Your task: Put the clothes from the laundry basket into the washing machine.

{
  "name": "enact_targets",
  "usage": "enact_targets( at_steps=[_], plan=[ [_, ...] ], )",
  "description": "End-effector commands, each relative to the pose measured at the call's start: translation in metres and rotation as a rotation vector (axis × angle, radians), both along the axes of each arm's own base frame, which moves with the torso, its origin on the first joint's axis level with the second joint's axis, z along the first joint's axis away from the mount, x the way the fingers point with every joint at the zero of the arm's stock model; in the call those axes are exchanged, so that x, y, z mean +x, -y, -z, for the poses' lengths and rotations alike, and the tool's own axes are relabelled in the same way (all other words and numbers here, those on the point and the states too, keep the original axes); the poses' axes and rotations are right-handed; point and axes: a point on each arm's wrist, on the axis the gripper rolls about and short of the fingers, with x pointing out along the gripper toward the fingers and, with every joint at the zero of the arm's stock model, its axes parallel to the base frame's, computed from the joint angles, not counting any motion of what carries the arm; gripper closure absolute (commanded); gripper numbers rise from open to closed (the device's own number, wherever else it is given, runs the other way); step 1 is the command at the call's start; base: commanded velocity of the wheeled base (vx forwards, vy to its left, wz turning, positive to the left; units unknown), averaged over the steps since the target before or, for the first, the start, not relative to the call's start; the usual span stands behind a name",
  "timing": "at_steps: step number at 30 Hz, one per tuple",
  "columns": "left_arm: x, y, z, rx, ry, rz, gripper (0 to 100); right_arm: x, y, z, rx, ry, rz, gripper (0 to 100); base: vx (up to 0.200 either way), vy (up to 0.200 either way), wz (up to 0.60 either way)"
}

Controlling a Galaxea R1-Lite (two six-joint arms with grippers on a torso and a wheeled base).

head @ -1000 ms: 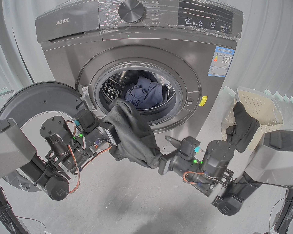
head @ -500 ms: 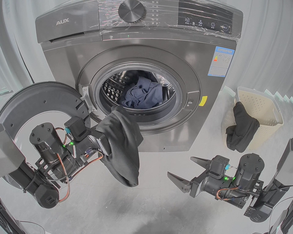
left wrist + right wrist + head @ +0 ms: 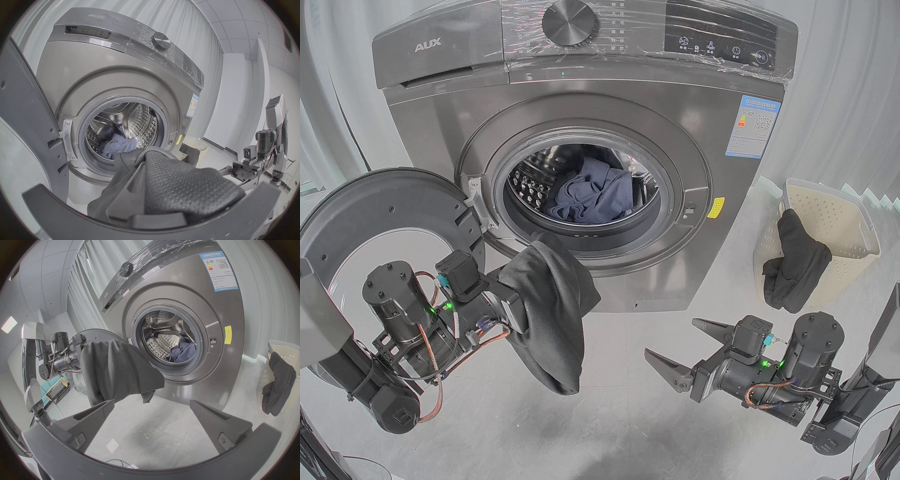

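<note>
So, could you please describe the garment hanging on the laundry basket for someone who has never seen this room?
Find the grey washing machine; on the floor to its right stands a cream perforated laundry basket. The garment hangs over the basket's rim. It is black, unlike the grey cloth held before the machine and the blue clothes in the drum.

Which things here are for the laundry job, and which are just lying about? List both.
Job: washer, its open door, blue clothes in the drum, grey garment in the left hand, open right hand, basket, black garment over its rim.
Lying about: curtain, white scrap on the floor.
</note>
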Motion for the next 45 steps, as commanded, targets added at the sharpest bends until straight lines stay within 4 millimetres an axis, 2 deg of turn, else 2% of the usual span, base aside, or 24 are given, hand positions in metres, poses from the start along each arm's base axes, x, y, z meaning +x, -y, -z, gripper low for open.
enact_targets(
  at_steps=[1,11,17,22,32,37,45],
  plan=[
    [0.001,0.001,0.002,0.002,-0.004,0.001,100,0.0,-0.001,0.002,-0.004,-0.005,-0.003,0,0.2,0.0,0.0],
    [0.006,0.014,0.017,0.027,-0.046,0.025,100,-0.001,-0.002,0.002,-0.003,-0.003,-0.008,0,0.2,0.0,0.0],
    [0.002,0.025,0.018,0.025,-0.046,0.066,100,-0.002,-0.003,0.002,-0.003,-0.003,-0.012,0,0.2,0.0,0.0],
    [0.008,0.029,0.02,0.02,-0.047,0.065,100,-0.004,-0.005,0.002,-0.003,-0.006,-0.023,0,0.2,0.0,0.0],
    [0.007,0.031,0.023,0.019,-0.06,0.073,100,-0.006,-0.004,0.004,-0.012,-0.014,-0.028,0,0.0,0.0,0.0],
    [0.006,0.039,0.028,0.017,-0.077,0.092,100,-0.014,-0.011,0.003,-0.007,-0.015,-0.061,0,0.0,0.0,0.0],
    [0.042,0.066,0.058,0.013,-0.104,0.069,100,-0.017,-0.013,0.0,0.0,-0.006,-0.063,0,0.0,0.0,0.0]
  ],
)
